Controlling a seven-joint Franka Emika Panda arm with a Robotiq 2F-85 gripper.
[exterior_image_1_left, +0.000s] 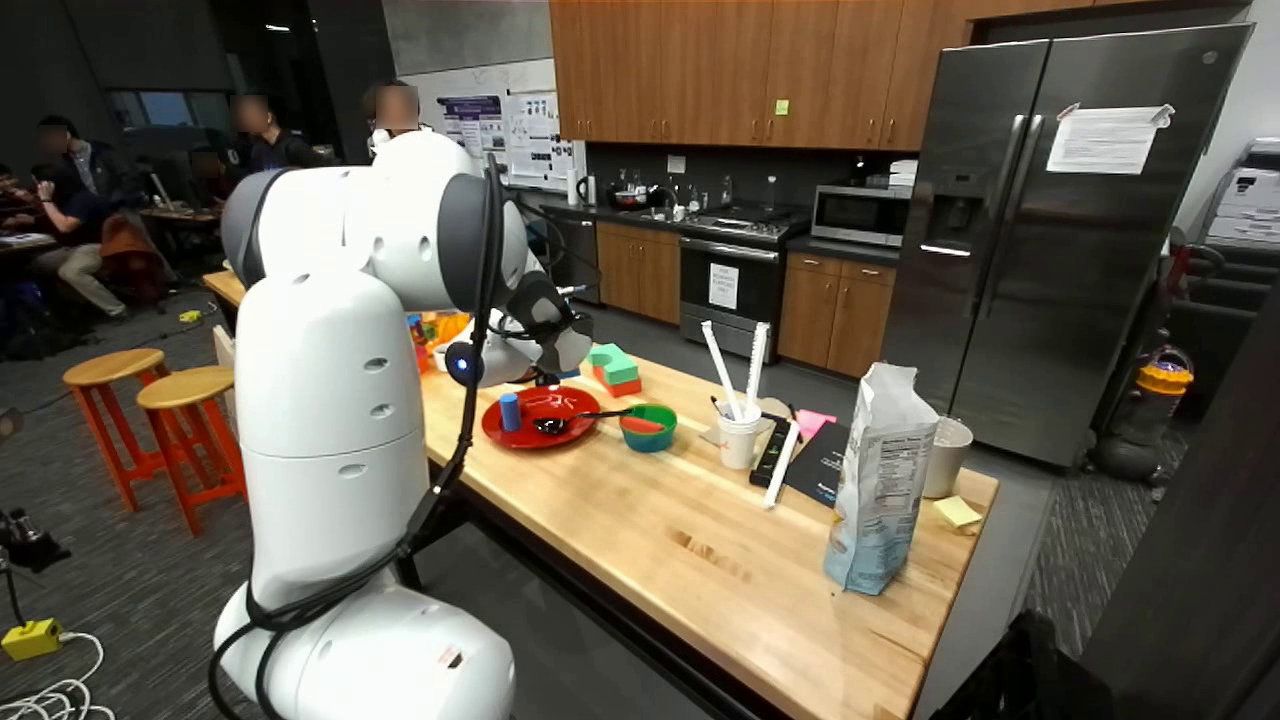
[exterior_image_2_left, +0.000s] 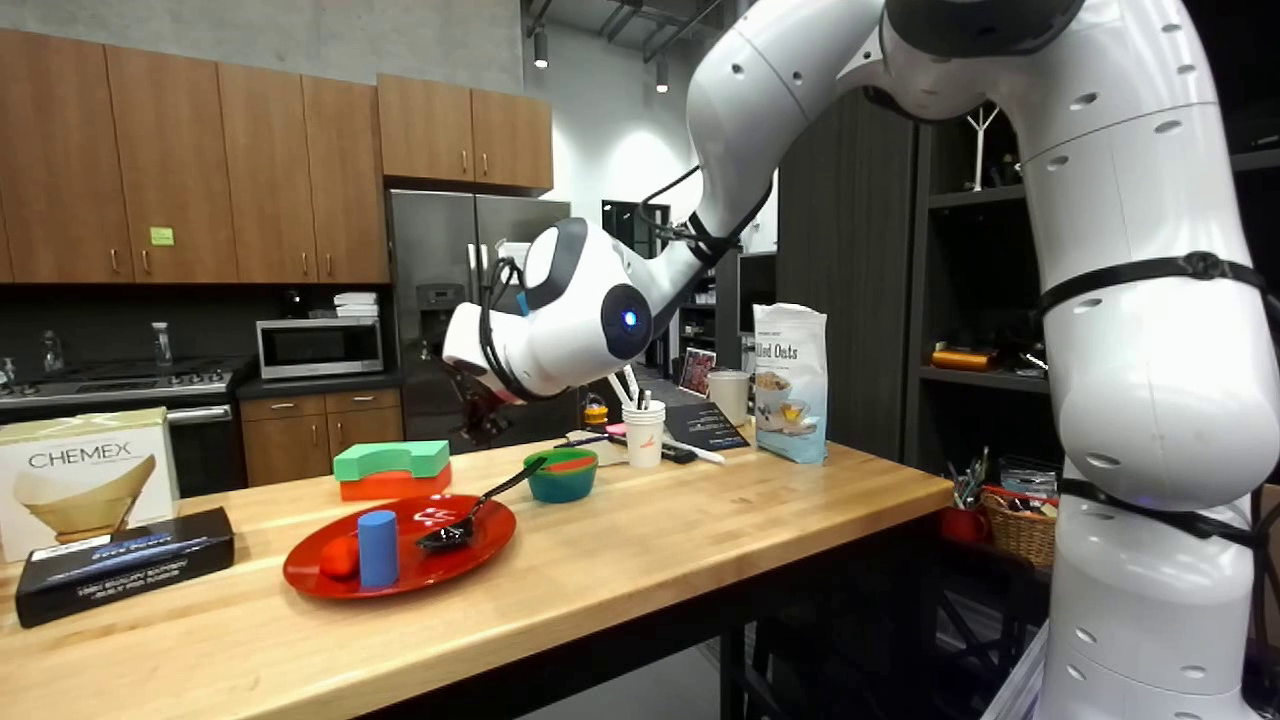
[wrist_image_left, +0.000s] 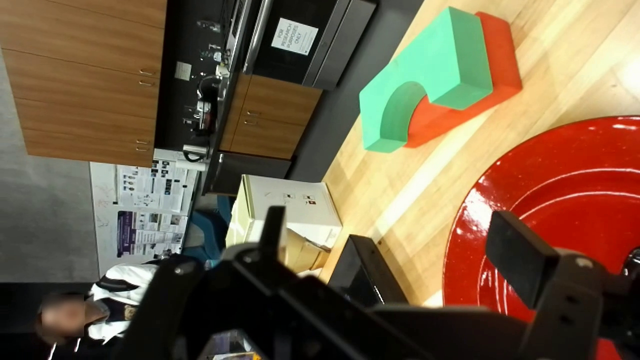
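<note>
"How many blocks (wrist_image_left: 425, 62) near your claw (wrist_image_left: 392, 230)?"
"You have two, one green, one red."
"And lower than your claw?"
"One red plate (wrist_image_left: 545, 160), one blue cylinder (exterior_image_2_left: 378, 550), one black spoon (exterior_image_2_left: 457, 530); ahead of the claw you have two boxes (wrist_image_left: 295, 200), one white, one black."

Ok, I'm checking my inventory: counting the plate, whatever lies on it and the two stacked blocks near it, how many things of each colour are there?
Red: 3 (plate, round piece on it, lower block)
Blue: 1 (cylinder)
Black: 1 (spoon)
Green: 1 (upper block)
Total: 6
</note>
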